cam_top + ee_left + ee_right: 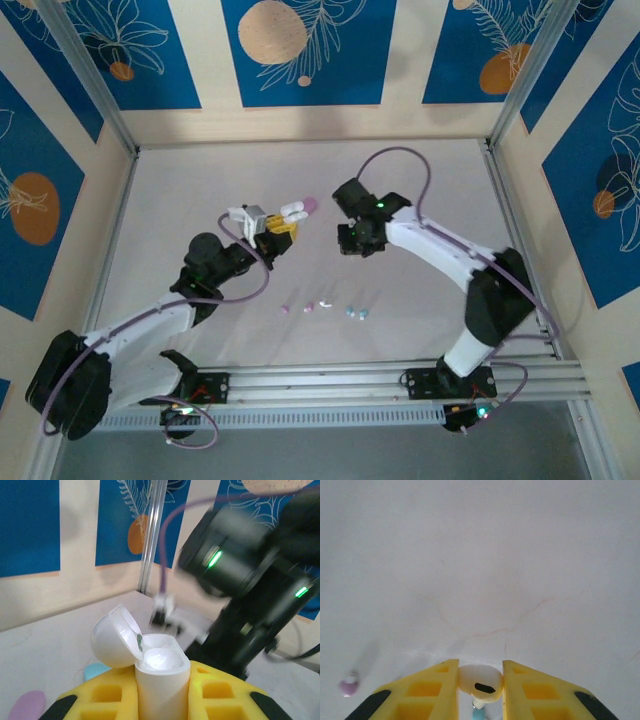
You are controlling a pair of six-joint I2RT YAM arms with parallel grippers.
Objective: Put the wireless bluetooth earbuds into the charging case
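1. Left fingers (278, 228) pinch the white case (159, 680). It stands upright with its lid (114, 637) flipped open and the sockets facing up.
2. Right fingers (355, 240) pinch one white bud (480, 680) above the bench (440, 190). Which way its stem points is unclear.
3. Key relation: the case lies to the left of the right fingers, near but apart. The bud likely has to travel left and up, then down into a socket.
4. Other buds (325, 303) lie in a row on the bench, nearer the arm bases.
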